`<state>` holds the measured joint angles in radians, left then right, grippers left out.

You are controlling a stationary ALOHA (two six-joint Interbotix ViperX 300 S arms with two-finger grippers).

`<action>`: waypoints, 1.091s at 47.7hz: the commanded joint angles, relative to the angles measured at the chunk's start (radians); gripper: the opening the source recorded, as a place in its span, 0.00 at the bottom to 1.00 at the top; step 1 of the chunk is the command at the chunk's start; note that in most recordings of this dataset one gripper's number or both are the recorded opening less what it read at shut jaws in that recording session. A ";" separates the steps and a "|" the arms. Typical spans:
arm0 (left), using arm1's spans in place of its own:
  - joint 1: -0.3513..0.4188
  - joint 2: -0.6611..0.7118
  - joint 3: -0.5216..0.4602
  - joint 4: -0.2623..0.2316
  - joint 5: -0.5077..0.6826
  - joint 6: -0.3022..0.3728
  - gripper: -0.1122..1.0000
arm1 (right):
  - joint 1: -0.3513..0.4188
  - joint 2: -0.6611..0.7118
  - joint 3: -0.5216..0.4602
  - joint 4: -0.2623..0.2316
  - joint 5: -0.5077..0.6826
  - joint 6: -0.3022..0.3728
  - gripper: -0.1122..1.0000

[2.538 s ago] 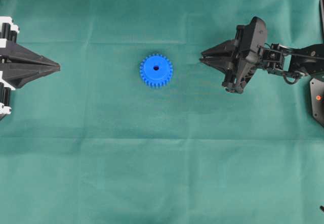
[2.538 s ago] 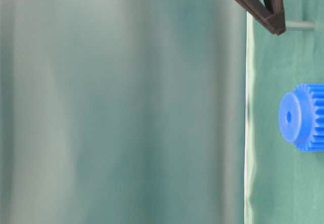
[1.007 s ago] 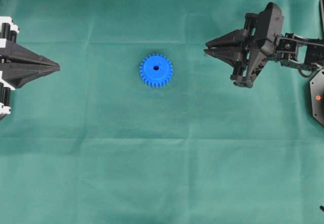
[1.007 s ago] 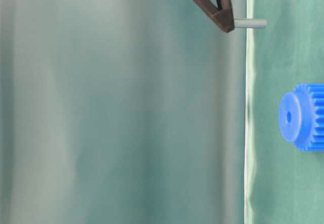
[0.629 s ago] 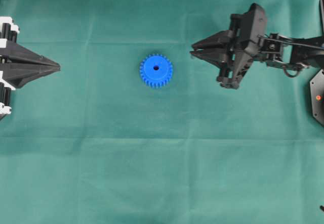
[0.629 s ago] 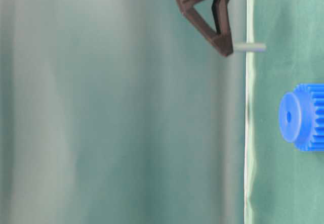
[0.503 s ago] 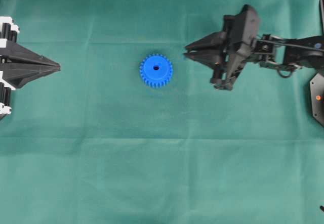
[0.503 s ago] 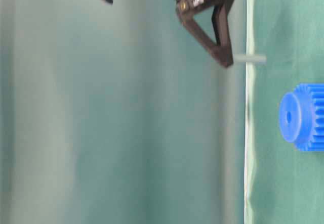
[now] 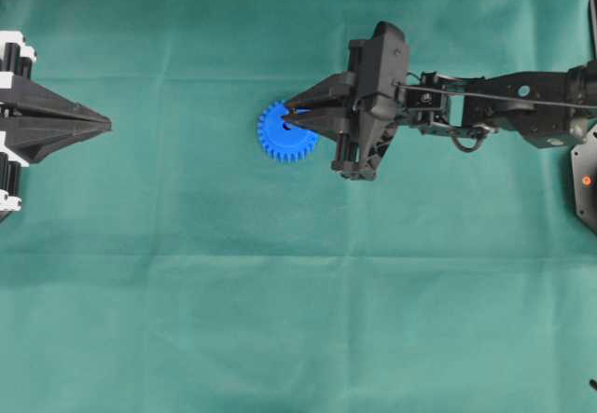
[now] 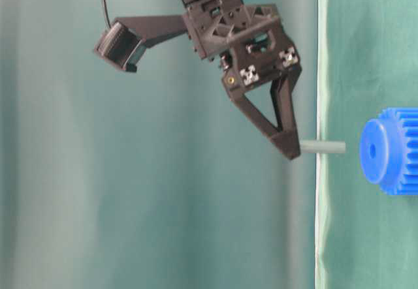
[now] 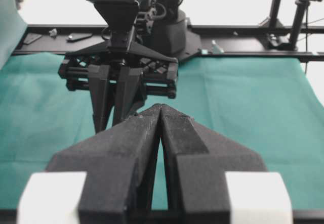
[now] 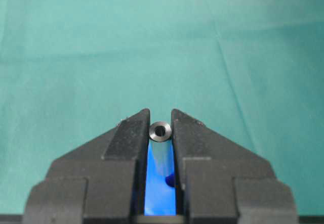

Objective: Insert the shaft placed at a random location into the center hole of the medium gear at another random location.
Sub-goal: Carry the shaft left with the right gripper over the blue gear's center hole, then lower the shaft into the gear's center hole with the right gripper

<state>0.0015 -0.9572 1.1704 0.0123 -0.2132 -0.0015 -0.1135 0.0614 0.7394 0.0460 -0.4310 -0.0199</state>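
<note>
Since a second ago my right arm has swung in from the right side of the cloth [image 9: 187, 292] and now hangs over the gear, where before it sat well apart from it.

Going left to right in the overhead view: my left gripper [image 9: 101, 126] sits parked at the left edge, its fingers pressed together on nothing, as its own wrist camera confirms. Near the middle lies the gear [image 9: 283, 136], flat on the cloth. Over its right half hover the tips of my right gripper [image 9: 291, 112], narrowly closed on the pin [image 10: 322, 147].

As for progress, I judge the pickup and the carry done. The pin is gripped by its upper end between the fingers [image 12: 132, 128] and pointed down at the gear. In the table-level view its free end stands just short of the gear's face, roughly level with the centre hole [image 10: 373, 151]. It is not yet in. From the overhead view I cannot tell how well it lines up, though the hole still shows just beside the fingertips. What remains is the final alignment, the push in and the release.
</note>
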 commanded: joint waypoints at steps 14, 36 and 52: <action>0.000 0.008 -0.018 0.003 -0.008 -0.002 0.10 | 0.005 -0.003 -0.032 0.000 0.002 -0.009 0.22; 0.000 0.009 -0.020 0.003 -0.011 -0.003 0.10 | -0.006 0.060 -0.038 -0.002 -0.034 -0.014 0.22; 0.000 0.008 -0.020 0.003 -0.011 -0.003 0.10 | -0.006 0.071 -0.032 0.000 -0.044 -0.014 0.22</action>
<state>0.0015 -0.9557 1.1704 0.0123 -0.2132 -0.0031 -0.1197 0.1457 0.7256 0.0460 -0.4602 -0.0199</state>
